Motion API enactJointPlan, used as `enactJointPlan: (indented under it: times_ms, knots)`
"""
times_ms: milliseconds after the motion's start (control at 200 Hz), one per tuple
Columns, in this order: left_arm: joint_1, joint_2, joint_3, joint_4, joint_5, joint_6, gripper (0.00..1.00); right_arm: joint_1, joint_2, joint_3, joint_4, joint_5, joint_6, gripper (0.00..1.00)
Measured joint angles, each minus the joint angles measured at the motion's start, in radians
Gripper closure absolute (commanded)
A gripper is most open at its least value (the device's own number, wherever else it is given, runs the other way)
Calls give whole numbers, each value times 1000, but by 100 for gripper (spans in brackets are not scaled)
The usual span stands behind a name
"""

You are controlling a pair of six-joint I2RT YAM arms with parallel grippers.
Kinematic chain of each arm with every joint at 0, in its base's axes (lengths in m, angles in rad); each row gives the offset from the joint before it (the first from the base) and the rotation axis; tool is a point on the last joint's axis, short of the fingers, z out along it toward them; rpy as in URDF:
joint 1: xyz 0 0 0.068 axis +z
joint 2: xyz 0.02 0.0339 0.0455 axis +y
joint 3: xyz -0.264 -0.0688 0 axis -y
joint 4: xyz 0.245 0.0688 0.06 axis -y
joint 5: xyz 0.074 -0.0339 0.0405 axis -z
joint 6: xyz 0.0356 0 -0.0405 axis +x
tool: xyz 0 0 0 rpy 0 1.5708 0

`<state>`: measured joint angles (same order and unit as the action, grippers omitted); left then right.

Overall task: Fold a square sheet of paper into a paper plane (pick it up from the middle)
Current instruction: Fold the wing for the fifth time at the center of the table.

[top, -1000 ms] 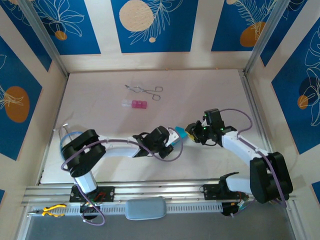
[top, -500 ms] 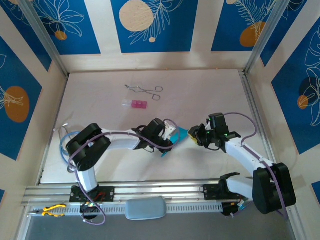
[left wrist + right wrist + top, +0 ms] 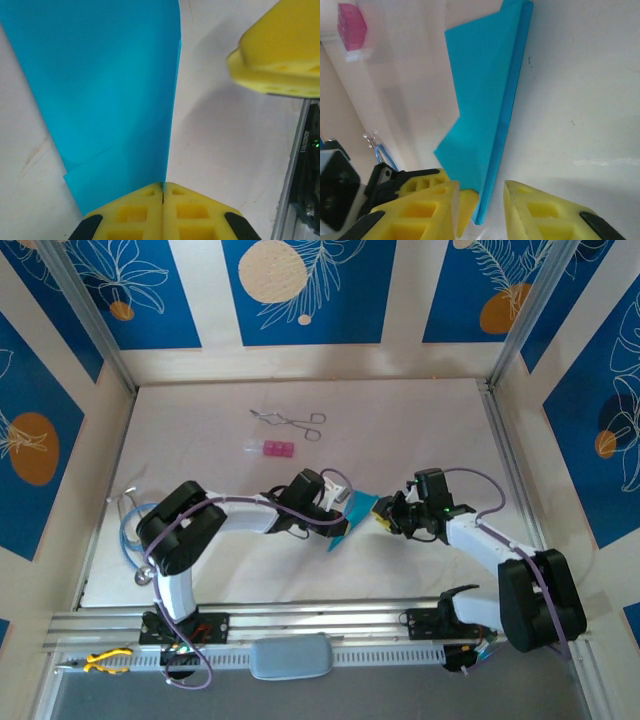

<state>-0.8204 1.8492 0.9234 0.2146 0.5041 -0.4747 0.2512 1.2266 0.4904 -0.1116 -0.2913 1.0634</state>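
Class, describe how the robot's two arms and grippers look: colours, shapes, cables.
The left arm and right arm have white links, bulky black joints and looping purple cables. The left gripper and right gripper have yellow wedge-shaped fingers with square recesses.

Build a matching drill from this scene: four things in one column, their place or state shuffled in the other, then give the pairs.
1. folded cyan-blue paper sheet
2. small pink plastic block
3. metal forceps
4. right claw

A. open, jaws apart
B. farthest back of all
C. pinched in the shut left claw
D. just nearer than the forceps

Pairs: 1-C, 2-D, 3-B, 4-A.
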Motion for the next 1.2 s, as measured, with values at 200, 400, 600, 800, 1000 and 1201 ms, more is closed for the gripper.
enactJointPlan:
  times_ms: [200, 400, 600, 800, 1000, 1201]
  knots:
    - [21, 4, -29, 85, 28, -64, 100, 11, 40, 0, 19, -6, -1, 75]
    - [30, 30, -53, 163, 48, -123, 100, 11, 46, 0, 32, -7, -1, 77]
    - [35, 55, -68, 211, 55, -165, 100, 18, 61, 0, 46, -13, -1, 79]
    - [41, 71, -86, 270, 69, -209, 100, 24, 77, 0, 49, -21, -1, 80]
    - [54, 84, -102, 334, 76, -260, 100, 26, 102, 0, 62, -24, -5, 81]
    - [60, 90, -131, 415, 79, -319, 100, 42, 121, 3, 83, -24, -13, 83]
